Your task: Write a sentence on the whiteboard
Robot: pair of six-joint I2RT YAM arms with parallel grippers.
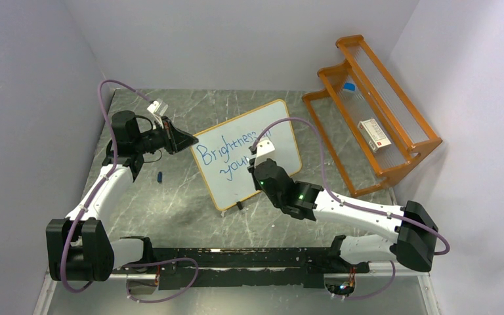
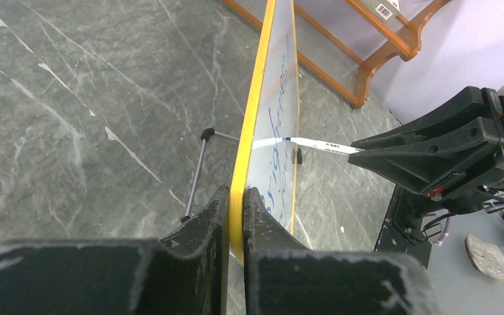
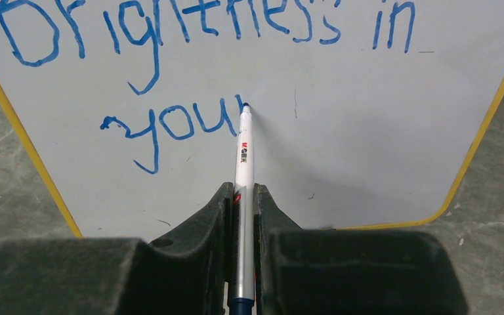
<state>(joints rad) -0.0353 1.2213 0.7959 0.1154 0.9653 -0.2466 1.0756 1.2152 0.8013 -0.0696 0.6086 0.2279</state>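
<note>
The whiteboard (image 1: 279, 138) stands tilted on the table, framed in orange-yellow. My left gripper (image 1: 187, 140) is shut on its left edge; in the left wrist view the fingers (image 2: 236, 197) pinch the yellow frame (image 2: 256, 111). Blue lettering, the sentence (image 3: 170, 125), reads "Brightness in" with "you" and a short further stroke below it. My right gripper (image 3: 243, 190) is shut on a white marker (image 3: 243, 151). The marker's blue tip touches the board (image 3: 367, 131) right after "you". From the side, the marker (image 2: 318, 145) meets the board face.
An orange wooden rack (image 1: 394, 154) stands at the back right and holds a small white box (image 1: 374, 134). A small blue cap (image 1: 160, 176) lies on the table left of the board. The board's black foot (image 1: 239, 205) rests near the right arm. Walls enclose both sides.
</note>
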